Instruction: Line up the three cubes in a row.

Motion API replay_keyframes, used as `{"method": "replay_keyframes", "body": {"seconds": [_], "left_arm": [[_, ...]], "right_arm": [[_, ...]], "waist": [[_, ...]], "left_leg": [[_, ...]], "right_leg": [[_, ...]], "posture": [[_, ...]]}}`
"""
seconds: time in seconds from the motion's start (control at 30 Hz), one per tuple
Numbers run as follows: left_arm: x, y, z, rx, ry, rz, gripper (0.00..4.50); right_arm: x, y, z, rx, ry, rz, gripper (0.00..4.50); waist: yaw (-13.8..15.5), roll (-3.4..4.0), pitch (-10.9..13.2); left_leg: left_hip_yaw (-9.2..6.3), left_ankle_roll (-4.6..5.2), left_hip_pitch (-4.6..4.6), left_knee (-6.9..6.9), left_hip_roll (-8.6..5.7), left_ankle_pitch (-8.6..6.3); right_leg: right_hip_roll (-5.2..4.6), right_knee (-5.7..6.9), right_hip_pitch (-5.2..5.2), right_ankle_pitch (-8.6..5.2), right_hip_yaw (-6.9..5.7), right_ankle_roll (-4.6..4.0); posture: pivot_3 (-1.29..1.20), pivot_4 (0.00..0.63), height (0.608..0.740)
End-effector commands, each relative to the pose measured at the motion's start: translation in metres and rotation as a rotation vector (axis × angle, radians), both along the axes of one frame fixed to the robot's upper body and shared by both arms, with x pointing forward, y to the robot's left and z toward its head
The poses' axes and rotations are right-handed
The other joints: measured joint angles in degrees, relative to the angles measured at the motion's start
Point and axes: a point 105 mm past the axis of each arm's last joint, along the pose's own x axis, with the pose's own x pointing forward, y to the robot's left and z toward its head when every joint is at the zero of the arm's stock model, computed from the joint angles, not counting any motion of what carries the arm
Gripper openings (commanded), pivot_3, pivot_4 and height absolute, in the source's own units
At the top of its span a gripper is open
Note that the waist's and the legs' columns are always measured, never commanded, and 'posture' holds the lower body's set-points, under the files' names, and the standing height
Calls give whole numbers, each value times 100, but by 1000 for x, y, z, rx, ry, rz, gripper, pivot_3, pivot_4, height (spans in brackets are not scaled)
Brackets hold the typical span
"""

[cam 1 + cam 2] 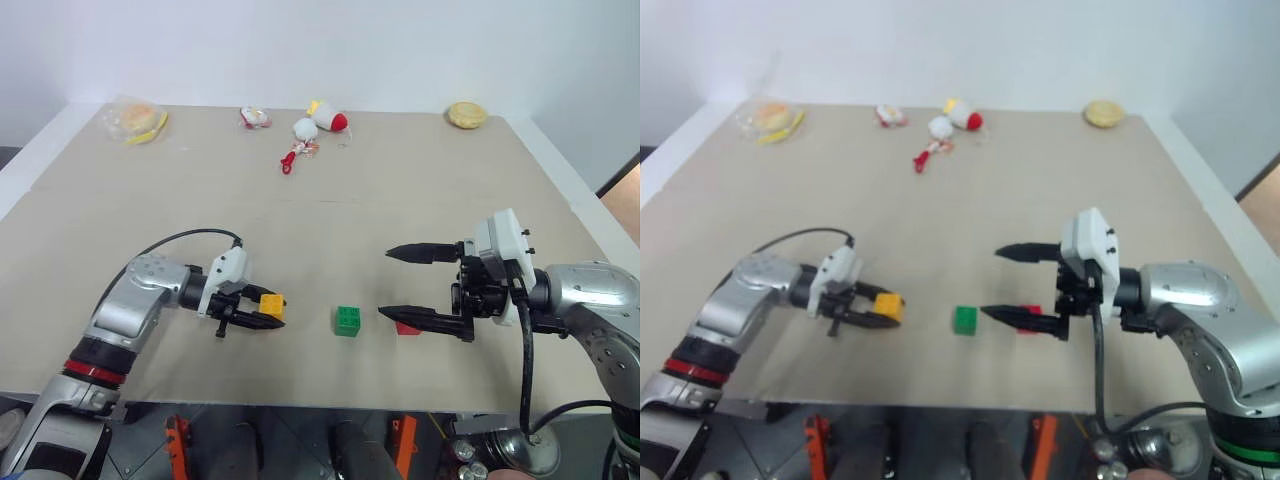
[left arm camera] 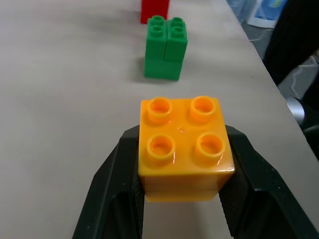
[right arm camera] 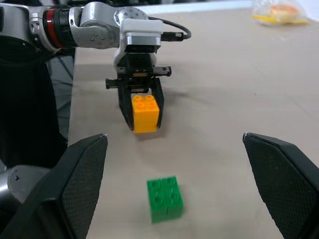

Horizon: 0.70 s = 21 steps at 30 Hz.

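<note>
The left gripper (image 1: 262,312) clamps the orange-yellow studded plastic cube (image 1: 271,303) beside the green studded cube (image 1: 347,320) and red one (image 1: 407,327) (partly hidden); the right gripper (image 1: 405,284) gapes empty, so placing remains

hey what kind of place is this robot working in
Probably a robotics lab or test room: a plain beige table against a bare white wall, toy cubes like the green cube, and scattered plush toys as props.
</note>
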Motion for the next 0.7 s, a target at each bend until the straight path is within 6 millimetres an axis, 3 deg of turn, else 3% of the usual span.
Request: {"method": "replay_keyframes", "body": {"seconds": [0.03, 0.33, 0.63, 0.67, 0.7], "left_arm": [[1, -4, 4, 8, -30, -44, 1359], [9, -7, -11, 53, -62, -29, 1359], [10, -10, -12, 42, -61, -15, 1359], [10, -10, -12, 41, -58, -15, 2368], [9, -10, -12, 40, -56, -14, 2592]], "right_arm": [[-8, -2, 10, -5, -46, -7, 4500], [-11, -4, 11, -5, -46, -33, 4500], [-10, -6, 12, -9, -45, -36, 4500], [-9, -6, 12, -9, -45, -35, 4500], [-9, -6, 12, -9, -45, -35, 4500]], "waist": [[-1, 0, 0], [1, 0, 0], [6, 0, 0], [5, 0, 0], [5, 0, 0]], "left_leg": [[-1, 0, 0, -1, 0, 0], [-4, 2, 2, 9, 2, 1], [-4, 2, 5, 19, 2, 1], [-5, 2, 5, 18, 2, 1], [-4, 2, 5, 18, 2, 1]], "right_leg": [[0, 0, 0, 0, -1, 0], [5, 4, 5, 6, 1, 3], [4, 4, 12, 10, 2, 9], [4, 4, 12, 10, 2, 8], [4, 4, 12, 10, 2, 8]], "posture": [[0, 150, 737], [0, 150, 737], [0, 150, 737], [0, 150, 737], [0, 150, 737]]}}
